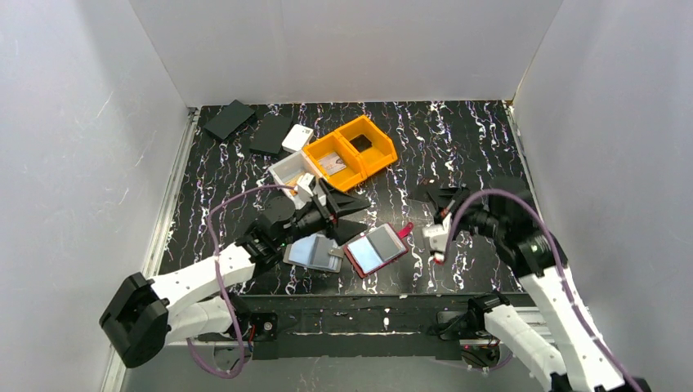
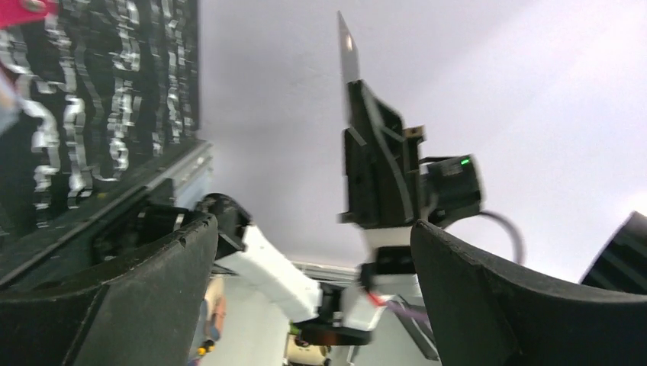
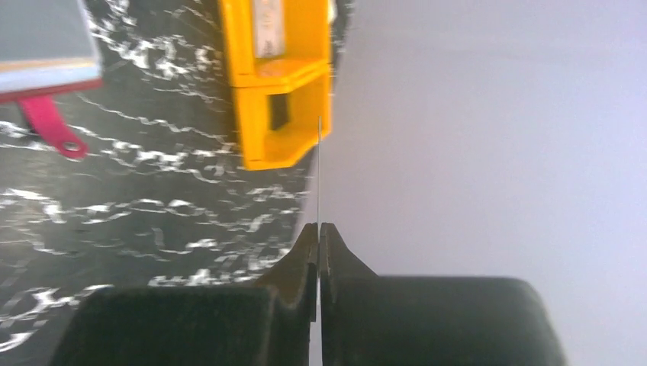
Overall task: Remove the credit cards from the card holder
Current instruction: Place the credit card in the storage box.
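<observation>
Here, the right gripper [image 3: 318, 229] is pinched shut on one credit card [image 3: 318, 171], held edge-on, off to the right of the open red card holder [image 1: 376, 249]. The left gripper [image 1: 337, 211] gapes wide, empty. Probably best next: carry the card clear and lay it flat before letting go. Counted — one holder, one lifted card, one greyish card [image 1: 313, 251] just beside the holder, two orange bins [image 1: 384, 155].

White arms [image 1: 200, 278], black joints [image 1: 135, 320], purple cables [image 1: 211, 220]
</observation>
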Tool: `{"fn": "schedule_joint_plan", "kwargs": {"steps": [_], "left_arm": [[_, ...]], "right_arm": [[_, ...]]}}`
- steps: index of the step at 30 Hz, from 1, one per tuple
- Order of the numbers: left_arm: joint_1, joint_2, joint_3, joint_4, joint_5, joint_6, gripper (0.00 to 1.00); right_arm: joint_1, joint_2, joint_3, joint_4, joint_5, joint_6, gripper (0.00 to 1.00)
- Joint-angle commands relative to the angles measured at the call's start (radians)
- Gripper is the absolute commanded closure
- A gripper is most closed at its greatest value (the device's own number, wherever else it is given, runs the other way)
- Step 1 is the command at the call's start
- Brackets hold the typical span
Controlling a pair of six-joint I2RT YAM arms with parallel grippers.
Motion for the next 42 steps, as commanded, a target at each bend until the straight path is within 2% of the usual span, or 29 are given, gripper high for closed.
{"fn": "schedule_joint_plan", "kwargs": {"steps": [1, 5, 10, 18, 20, 21, 22, 23, 34, 39, 42], "left_arm": [[-0.057, 0.098, 0.126, 0.072, -0.049, -0.097, 0.05], [-0.082, 0.22, 0.154, 0.178, -0.05, -0.099, 0.1], [-0.105, 0.358, 0.196, 0.353, -0.039, -0.099, 0.23], [-0.127, 0.509, 0.25, 0.515, -0.03, -0.101, 0.4], [-0.127, 0.534, 0.254, 0.578, -0.026, -0.108, 0.37], [-0.127, 0.541, 0.256, 0.593, -0.023, -0.109, 0.16], [-0.127, 0.546, 0.254, 0.602, -0.022, -0.109, 0.03], [-0.128, 0.547, 0.251, 0.608, -0.023, -0.108, 0.02], [-0.11, 0.457, 0.134, 0.601, -0.096, -0.02, 0.02], [-0.103, 0.432, 0.139, 0.599, -0.073, 0.009, 0.02], [-0.104, 0.439, 0.15, 0.601, -0.055, 0.007, 0.07]], "right_arm": [[0.007, -0.157, -0.145, 0.263, -0.03, -0.185, 0.99], [0.008, -0.261, -0.26, 0.37, -0.087, -0.19, 0.99], [0.008, -0.29, -0.302, 0.413, -0.107, -0.183, 0.99], [0.008, -0.305, -0.323, 0.399, -0.132, -0.164, 0.99], [0.008, -0.306, -0.324, 0.391, -0.126, -0.152, 0.99], [0.008, -0.307, -0.326, 0.389, -0.125, -0.148, 0.99], [0.008, -0.307, -0.328, 0.39, -0.123, -0.144, 0.99], [0.008, -0.306, -0.329, 0.389, -0.123, -0.142, 0.99], [0.008, -0.318, -0.313, 0.368, -0.13, -0.101, 0.99], [0.008, -0.328, -0.311, 0.347, -0.143, -0.096, 0.99], [0.008, -0.328, -0.311, 0.342, -0.152, -0.096, 0.99]]}}
